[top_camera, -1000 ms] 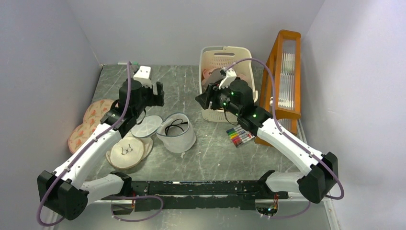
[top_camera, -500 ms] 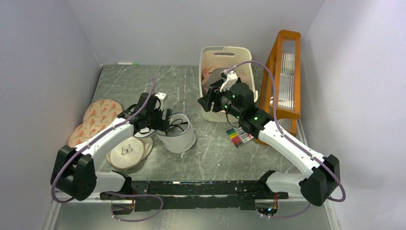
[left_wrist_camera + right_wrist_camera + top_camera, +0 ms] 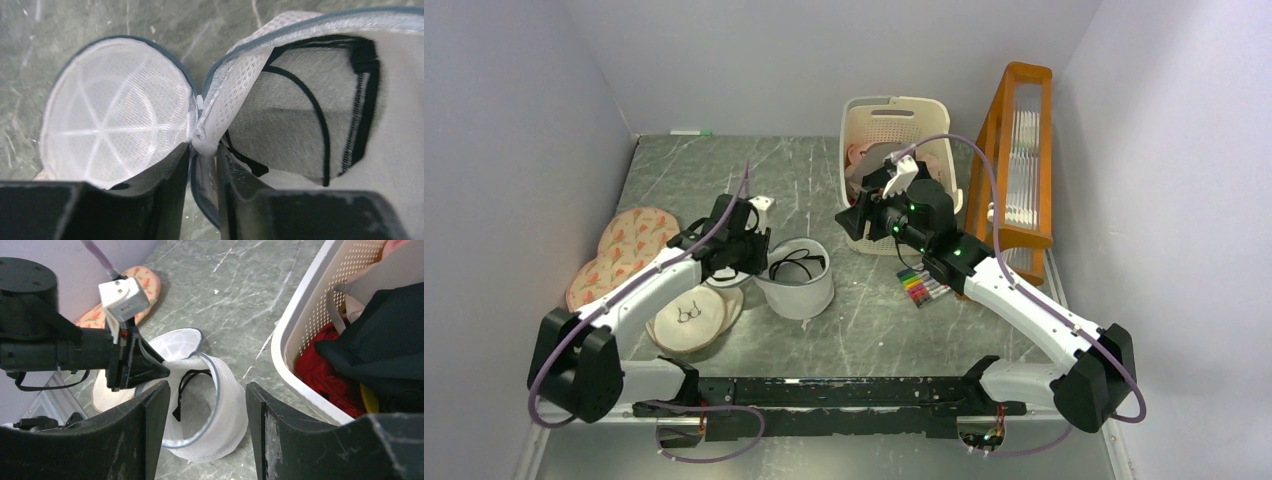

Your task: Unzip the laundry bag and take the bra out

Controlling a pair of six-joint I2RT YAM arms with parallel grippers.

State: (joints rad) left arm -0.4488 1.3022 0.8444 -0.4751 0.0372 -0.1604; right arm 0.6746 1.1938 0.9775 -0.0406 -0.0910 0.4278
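The left tool (image 3: pixel 202 152) clamps the mesh rim of the bag (image 3: pixel 235 85), which stands unzipped on the tabletop (image 3: pixel 874 330), mouth up. The bra (image 3: pixel 369 100) lies inside, just right of that tool. The right tool (image 3: pixel 205 390), jaws apart and empty, hangs farther right, by the basket (image 3: pixel 864 120).

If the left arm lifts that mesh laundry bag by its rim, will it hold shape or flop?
Probably sags: the laundry bag is thin mesh, creased where the left end effector pinches it. Likely light, so it may lift whole. The bra inside could shift.
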